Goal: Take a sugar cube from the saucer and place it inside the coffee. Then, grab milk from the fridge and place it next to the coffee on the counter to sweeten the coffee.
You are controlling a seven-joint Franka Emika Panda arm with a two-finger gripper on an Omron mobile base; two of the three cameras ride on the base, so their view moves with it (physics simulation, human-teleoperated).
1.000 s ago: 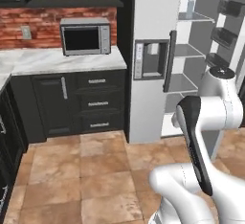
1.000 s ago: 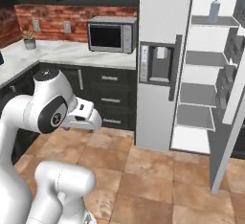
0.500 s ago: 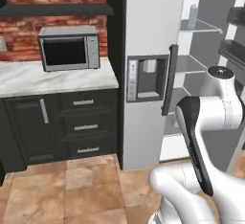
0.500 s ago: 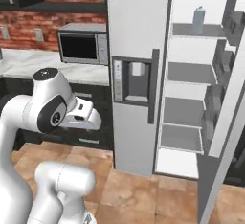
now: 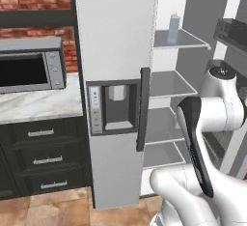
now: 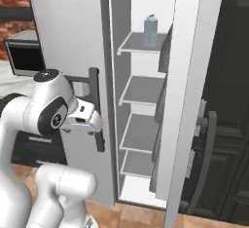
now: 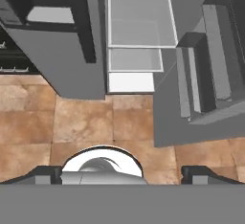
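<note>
Ahead of the fingers: fridge open, white shelves below; milk on top shelf. Gripper spread wide, empty.

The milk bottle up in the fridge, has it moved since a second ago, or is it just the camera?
No. The milk stands on the same top shelf of the fridge; the base drove closer, shifting the whole picture.

We see the fridge with its right door swung open; the milk, pale blue, stands upright on its top shelf; marble table left.
</note>
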